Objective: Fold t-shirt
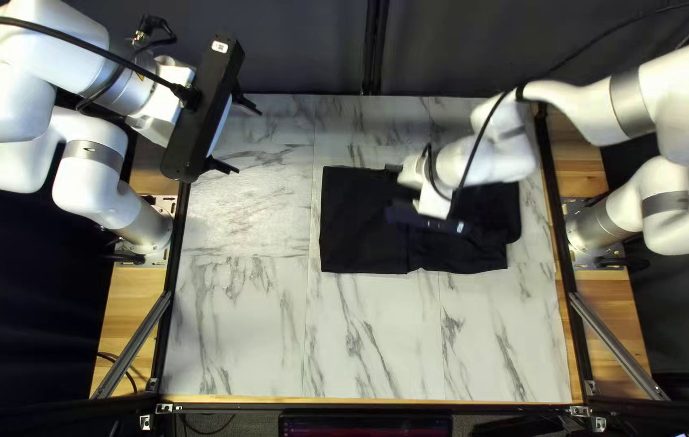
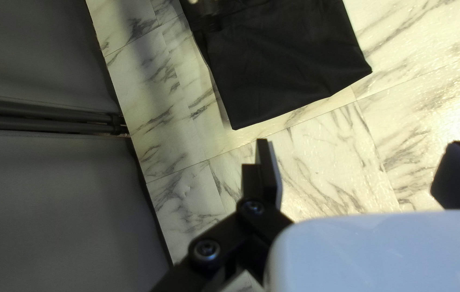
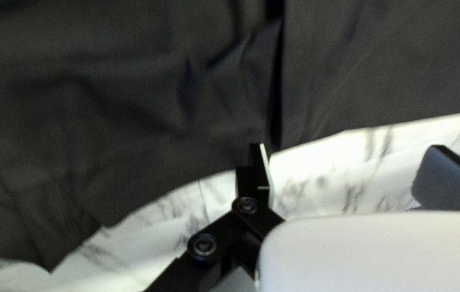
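Observation:
A black t-shirt (image 1: 361, 222) lies as a wide, partly folded shape on the marble-patterned table, its right part wrinkled. My left gripper (image 1: 249, 139) is raised over the table's left side, away from the cloth. My right gripper (image 1: 429, 218) hovers over the shirt's middle, its fingertips hidden in that view. In the left wrist view, the left gripper (image 2: 361, 148) is open and empty, with a shirt end (image 2: 289, 59) ahead of it. In the right wrist view, the right gripper (image 3: 347, 148) is open at the shirt's edge, its fingers apart; the creased shirt (image 3: 105, 108) spreads ahead and beside it.
The bare marble table (image 1: 377, 348) extends in front of the shirt and to its left. Dark frame bars (image 1: 563, 243) run along the table's sides, and a dark curtain (image 1: 296, 48) hangs behind its far edge. A cable (image 1: 474, 150) droops around my right arm.

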You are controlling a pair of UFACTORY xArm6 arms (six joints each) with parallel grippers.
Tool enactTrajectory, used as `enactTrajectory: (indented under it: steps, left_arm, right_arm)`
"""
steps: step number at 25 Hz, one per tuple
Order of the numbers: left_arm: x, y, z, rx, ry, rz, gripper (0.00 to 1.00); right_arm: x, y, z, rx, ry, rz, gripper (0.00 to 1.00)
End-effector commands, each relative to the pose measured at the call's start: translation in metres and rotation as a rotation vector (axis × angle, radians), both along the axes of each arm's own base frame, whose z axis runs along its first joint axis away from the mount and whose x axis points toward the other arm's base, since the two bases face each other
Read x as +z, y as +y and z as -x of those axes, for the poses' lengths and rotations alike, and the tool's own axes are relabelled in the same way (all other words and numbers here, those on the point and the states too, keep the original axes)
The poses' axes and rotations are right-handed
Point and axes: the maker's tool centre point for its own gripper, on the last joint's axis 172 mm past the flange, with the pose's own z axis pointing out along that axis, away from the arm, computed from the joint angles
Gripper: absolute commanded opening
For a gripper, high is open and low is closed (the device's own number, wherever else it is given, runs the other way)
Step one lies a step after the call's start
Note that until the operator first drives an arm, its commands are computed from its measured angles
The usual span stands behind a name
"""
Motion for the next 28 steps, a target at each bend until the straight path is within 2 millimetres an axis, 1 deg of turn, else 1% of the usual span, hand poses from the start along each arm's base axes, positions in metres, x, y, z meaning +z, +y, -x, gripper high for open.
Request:
enactTrajectory:
  steps: [1,4,5,6,9,11,14,19,20,21,28]
  left_arm:
    - [0.000,0.000,0.000,0.000,0.000,0.000,1.00]
    - [0.000,0.000,0.000,0.000,0.000,0.000,1.00]
    - [0.000,0.000,0.000,0.000,0.000,0.000,1.00]
    - [0.000,0.000,0.000,0.000,0.000,0.000,1.00]
    - [0.000,0.000,0.000,0.000,0.000,0.000,1.00]
    - [0.000,0.000,0.000,0.000,0.000,0.000,1.00]
    - [0.000,0.000,0.000,0.000,0.000,0.000,1.00]
    - [0.000,0.000,0.000,0.000,0.000,0.000,1.00]
    - [0.000,0.000,0.000,0.000,0.000,0.000,1.00]
    - [0.000,0.000,0.000,0.000,0.000,0.000,1.00]
    - [0.000,0.000,0.000,0.000,0.000,0.000,1.00]
  right_arm:
    - [-0.014,0.034,-0.005,0.012,-0.013,0.000,1.00]
    - [-0.019,0.048,-0.006,0.011,-0.016,-0.002,1.00]
    - [-0.019,0.050,-0.006,0.011,-0.016,-0.002,1.00]
    - [-0.021,0.057,-0.008,0.009,-0.019,-0.003,1.00]
    - [-0.029,0.070,-0.012,0.002,-0.025,-0.005,1.00]
    - [-0.034,0.076,-0.014,-0.004,-0.027,-0.007,1.00]
    - [-0.038,0.079,-0.017,-0.010,-0.031,-0.010,1.00]
    - [-0.040,0.078,-0.022,-0.009,-0.035,-0.015,0.99]
    - [-0.040,0.078,-0.021,-0.008,-0.036,-0.015,0.27]
    - [-0.041,0.078,-0.021,-0.007,-0.037,-0.015,0.00]
    - [-0.041,0.081,-0.019,-0.006,-0.031,-0.015,0.00]
